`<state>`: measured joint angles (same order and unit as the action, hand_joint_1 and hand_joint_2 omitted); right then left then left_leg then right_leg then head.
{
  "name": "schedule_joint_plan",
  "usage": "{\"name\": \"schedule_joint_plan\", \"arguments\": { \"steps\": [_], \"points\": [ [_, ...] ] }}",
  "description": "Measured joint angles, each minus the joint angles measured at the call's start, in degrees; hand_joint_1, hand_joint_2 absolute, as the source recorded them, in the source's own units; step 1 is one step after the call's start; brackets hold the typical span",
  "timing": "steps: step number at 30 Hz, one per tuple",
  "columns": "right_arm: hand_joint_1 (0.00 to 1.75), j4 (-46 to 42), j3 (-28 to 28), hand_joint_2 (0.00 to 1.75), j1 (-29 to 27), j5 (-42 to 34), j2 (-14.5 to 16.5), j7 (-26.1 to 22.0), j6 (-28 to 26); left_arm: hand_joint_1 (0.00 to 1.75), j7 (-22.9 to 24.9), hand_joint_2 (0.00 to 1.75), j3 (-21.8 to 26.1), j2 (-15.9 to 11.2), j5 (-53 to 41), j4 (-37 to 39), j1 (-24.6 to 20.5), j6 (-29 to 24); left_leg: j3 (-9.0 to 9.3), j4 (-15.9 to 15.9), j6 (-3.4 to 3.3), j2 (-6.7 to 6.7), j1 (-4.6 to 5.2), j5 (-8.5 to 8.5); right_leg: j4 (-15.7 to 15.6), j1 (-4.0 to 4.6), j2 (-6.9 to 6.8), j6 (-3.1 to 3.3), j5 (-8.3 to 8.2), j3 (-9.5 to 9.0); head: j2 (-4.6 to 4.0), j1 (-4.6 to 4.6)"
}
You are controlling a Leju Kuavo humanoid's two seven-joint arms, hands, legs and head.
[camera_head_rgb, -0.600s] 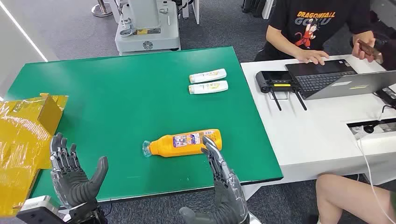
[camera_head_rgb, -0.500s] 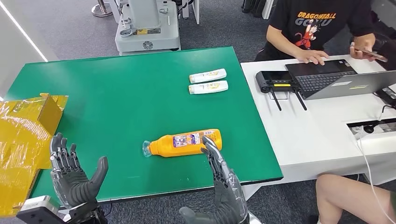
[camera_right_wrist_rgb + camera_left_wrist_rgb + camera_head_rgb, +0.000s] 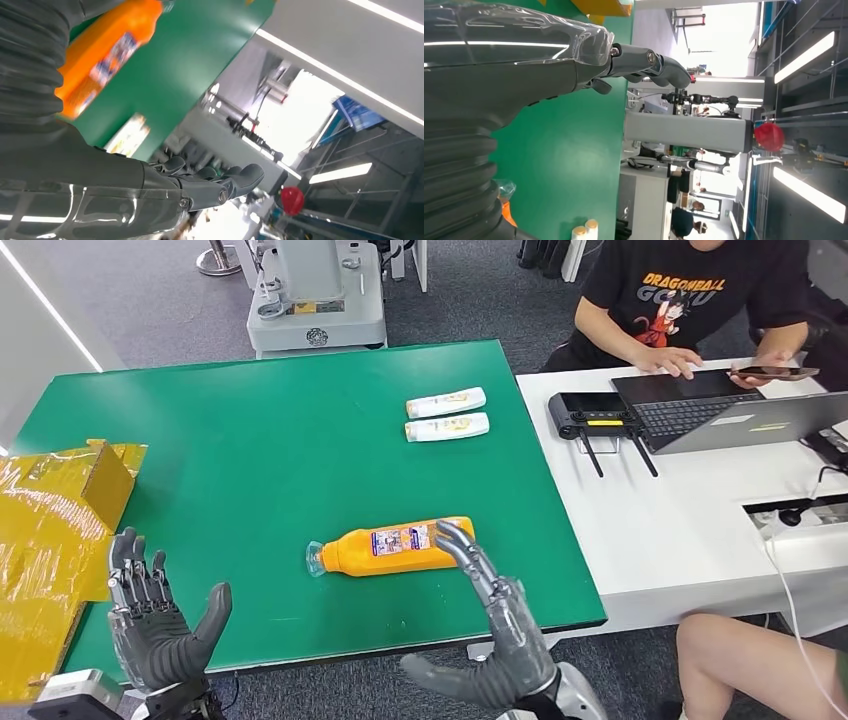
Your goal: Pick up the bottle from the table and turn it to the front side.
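The orange bottle [image 3: 392, 547] lay on its side on the green tabletop [image 3: 280, 450], near the front edge. The right robot hand [image 3: 487, 630] was open, fingertips high above the table. The left robot hand [image 3: 160, 620] hovered open, well apart.

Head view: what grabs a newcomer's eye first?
The orange bottle lying on its side near the front edge of the green table, with the right hand reaching in open high above the table. The left hand is spread open over the front left corner, next to crumpled yellow packaging. Two small white bottles lie side by side farther back.
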<state>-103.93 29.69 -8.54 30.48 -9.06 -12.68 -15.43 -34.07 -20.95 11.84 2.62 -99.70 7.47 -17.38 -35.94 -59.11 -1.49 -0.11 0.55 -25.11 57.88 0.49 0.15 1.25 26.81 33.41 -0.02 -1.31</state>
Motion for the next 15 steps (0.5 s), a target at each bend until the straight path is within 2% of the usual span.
{"name": "schedule_joint_plan", "arguments": {
  "steps": [4,7,10,13,15],
  "points": [
    [0.00,-2.17,-5.70,1.75,-1.00,3.25,-2.39,1.65,2.68,0.00,0.39,1.75,0.11,0.01,0.01,-0.06,0.04,1.11,0.01,-0.01,-0.02,0.00,0.02,-0.01,-0.01,-0.03,-0.01,-0.01,-0.01,-0.01,0.00,-0.01],
    [0.00,-3.87,-8.13,1.75,-2.33,6.17,-4.89,5.43,5.03,0.00,0.58,1.75,0.22,0.03,0.18,-0.05,-0.09,2.63,0.01,-0.03,-0.04,-0.01,0.03,-0.02,-0.02,-0.03,-0.01,-0.01,0.00,0.00,0.00,0.02],
    [0.00,-6.10,-10.91,1.75,-4.09,7.08,-9.33,9.30,9.43,0.00,1.09,1.75,0.32,0.03,0.56,0.01,-0.83,4.18,0.01,-0.03,-0.06,-0.02,0.03,-0.04,-0.02,-0.04,-0.02,-0.02,0.01,0.00,0.00,0.02],
    [0.00,-7.88,-14.91,1.75,-5.28,6.03,-14.52,11.29,16.02,0.00,1.49,1.75,0.37,0.05,0.98,0.25,-1.96,5.48,0.01,-0.03,-0.07,-0.01,0.07,-0.05,-0.03,-0.07,-0.01,-0.03,0.00,0.00,0.00,0.01],
    [0.00,-8.38,-16.59,1.75,-5.54,5.77,-16.29,11.73,18.81,0.00,1.56,1.75,0.38,0.06,1.14,0.36,-2.35,5.90,0.01,-0.03,-0.08,0.00,0.09,-0.05,-0.03,-0.08,-0.01,-0.03,0.00,0.00,0.00,0.02]
  ]
}}
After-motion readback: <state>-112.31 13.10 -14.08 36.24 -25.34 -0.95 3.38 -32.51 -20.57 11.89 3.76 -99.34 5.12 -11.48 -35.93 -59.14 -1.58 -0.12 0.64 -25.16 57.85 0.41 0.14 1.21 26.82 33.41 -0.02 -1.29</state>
